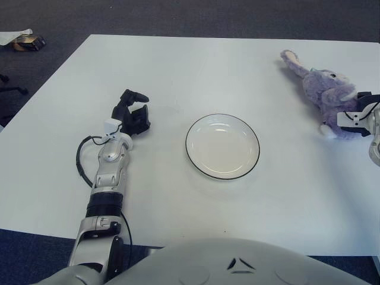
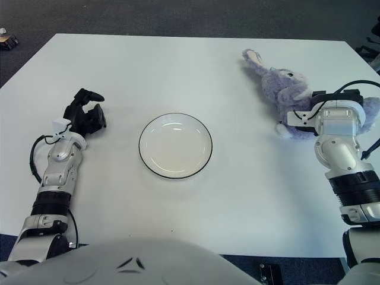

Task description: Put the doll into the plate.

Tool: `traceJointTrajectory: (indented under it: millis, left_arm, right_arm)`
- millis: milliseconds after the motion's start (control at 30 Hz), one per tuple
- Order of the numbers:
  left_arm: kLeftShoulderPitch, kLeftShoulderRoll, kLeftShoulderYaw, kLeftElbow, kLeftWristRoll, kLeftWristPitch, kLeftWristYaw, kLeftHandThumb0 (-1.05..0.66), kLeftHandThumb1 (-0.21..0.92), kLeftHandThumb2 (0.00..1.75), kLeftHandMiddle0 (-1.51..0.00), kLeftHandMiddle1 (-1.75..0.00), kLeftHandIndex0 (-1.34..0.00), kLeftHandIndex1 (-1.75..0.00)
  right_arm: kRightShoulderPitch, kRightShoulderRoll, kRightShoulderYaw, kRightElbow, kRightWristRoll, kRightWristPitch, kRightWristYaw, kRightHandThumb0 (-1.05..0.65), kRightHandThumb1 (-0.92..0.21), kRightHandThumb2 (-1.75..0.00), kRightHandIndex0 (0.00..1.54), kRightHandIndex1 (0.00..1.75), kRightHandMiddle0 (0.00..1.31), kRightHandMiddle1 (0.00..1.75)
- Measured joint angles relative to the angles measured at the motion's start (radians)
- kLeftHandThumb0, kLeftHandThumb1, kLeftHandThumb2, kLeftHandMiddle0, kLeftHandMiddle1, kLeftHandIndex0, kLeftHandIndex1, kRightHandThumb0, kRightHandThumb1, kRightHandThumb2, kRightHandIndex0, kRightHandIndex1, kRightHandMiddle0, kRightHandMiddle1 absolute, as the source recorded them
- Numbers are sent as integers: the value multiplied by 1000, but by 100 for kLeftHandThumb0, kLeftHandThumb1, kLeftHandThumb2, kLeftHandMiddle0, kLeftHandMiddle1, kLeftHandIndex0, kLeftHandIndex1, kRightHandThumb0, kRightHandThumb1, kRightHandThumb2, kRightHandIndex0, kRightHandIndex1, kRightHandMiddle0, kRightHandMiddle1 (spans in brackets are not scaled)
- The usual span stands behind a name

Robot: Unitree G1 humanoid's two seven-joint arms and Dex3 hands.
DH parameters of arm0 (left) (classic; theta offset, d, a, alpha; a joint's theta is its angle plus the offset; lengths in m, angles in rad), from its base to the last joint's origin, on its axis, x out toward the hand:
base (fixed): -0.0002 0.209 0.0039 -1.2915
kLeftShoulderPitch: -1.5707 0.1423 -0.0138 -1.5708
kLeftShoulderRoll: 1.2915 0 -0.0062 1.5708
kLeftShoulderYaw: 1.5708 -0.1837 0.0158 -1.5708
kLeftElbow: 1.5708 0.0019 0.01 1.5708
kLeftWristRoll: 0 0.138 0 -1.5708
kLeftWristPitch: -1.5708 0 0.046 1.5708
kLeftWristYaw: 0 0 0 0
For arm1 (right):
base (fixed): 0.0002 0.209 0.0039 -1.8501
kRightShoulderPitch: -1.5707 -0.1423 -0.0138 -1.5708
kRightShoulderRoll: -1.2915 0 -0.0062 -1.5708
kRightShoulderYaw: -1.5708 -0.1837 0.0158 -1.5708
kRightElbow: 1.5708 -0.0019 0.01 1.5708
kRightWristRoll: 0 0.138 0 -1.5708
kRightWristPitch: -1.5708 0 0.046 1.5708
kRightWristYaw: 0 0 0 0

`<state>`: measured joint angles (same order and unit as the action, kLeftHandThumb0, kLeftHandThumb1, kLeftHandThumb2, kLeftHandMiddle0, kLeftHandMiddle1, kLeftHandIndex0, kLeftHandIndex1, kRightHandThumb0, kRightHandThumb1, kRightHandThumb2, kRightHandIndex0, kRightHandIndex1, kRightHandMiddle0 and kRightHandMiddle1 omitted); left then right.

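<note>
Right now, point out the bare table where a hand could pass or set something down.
Bare patches: between the plate and the plush rabbit; between the plate and the left hand; the far strip of the table; the near strip before the plate. Crowded only at the right, where the right hand meets the rabbit.

Bare table (image 2: pixel 237 172) between plate (image 2: pixel 175 145) and doll (image 2: pixel 285 89), nothing standing in that stretch, right hand (image 2: pixel 320 113) against the doll's near side, left hand (image 2: pixel 86 116) well left of the plate
</note>
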<state>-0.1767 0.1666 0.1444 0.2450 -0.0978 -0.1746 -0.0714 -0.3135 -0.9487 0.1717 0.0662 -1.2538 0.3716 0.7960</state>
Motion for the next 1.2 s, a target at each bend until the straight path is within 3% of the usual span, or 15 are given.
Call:
traceJointTrajectory:
  millis: [100, 133, 267, 400, 467, 500, 600, 667, 733, 800, 933, 1033, 1067, 1200]
  left_arm:
    - [1, 0, 0, -2, 4, 0, 3, -40, 58, 98, -109, -175, -41, -175]
    - [1, 0, 0, -2, 5, 0, 5, -40, 58, 98, -109, -175, -41, -175]
    - [2, -1, 0, -3, 6, 0, 8, -40, 58, 99, -108, -175, -41, -175]
    - [2, -1, 0, -3, 6, 0, 8, -40, 58, 99, -108, -175, -41, -175]
    - [2, -1, 0, -2, 6, 0, 8, -40, 58, 99, -108, -175, -41, -175]
    - [1, -1, 0, -1, 6, 0, 9, -40, 58, 99, -108, -175, -41, -175]
    - [1, -2, 0, 0, 6, -1, 11, -40, 57, 99, -108, -175, -41, -175]
    - [0, -2, 0, 1, 7, -2, 12, -40, 57, 99, -108, -175, -41, -175]
    - [0, -2, 0, 2, 7, -4, 12, -40, 57, 99, -108, -175, -41, -175]
    - [-1, -3, -1, 3, 7, -6, 12, -40, 57, 99, -108, -175, -41, -175]
    - [-1, -2, -1, 4, 7, -8, 12, -40, 58, 99, -107, -175, -41, -175]
    - [-1, -1, -1, 7, 6, -9, 11, -40, 58, 98, -107, -175, -40, -175]
    - [-1, -1, -1, 8, 6, -11, 11, -40, 59, 98, -107, -175, -40, -175]
    - [-2, -1, -1, 12, 6, -11, 11, -40, 59, 97, -107, -175, -40, -175]
  right_arm:
    - [-2, 24, -3, 7, 25, 3, -49, -94, -92, -67, 1, 57, 0, 24]
    - [-2, 31, -4, 11, 30, 4, -67, -94, -92, -67, 1, 60, 0, 27]
    - [-6, 63, -4, 42, 49, 9, -162, -90, -92, -61, 0, 103, 0, 60]
    - [-5, 98, -8, 74, 72, 9, -293, -77, -89, -51, 0, 155, 0, 111]
    - [-3, 115, -16, 83, 93, 9, -357, -67, -80, -60, 3, 165, 0, 140]
    - [-3, 126, -21, 88, 105, 10, -394, -56, -79, -64, 6, 168, 10, 153]
    - [-3, 162, -35, 112, 142, 11, -492, -19, -65, -86, 21, 173, 32, 158]
    - [-7, 181, -39, 141, 168, 7, -548, -10, -50, -106, 33, 170, 42, 166]
    - [-16, 194, -46, 175, 199, -7, -601, -5, -39, -118, 45, 163, 51, 170]
    - [-22, 198, -58, 198, 237, -28, -644, -3, -30, -123, 61, 145, 58, 172]
    - [-31, 197, -75, 238, 306, -86, -710, 0, -27, -134, 56, 165, 55, 174]
    - [-31, 192, -88, 269, 369, -160, -757, 0, -24, -140, 56, 171, 56, 174]
    - [-32, 189, -91, 282, 387, -187, -771, 0, -18, -141, 69, 153, 61, 175]
    - [-43, 176, -92, 340, 438, -286, -829, 0, -7, -146, 88, 132, 69, 175]
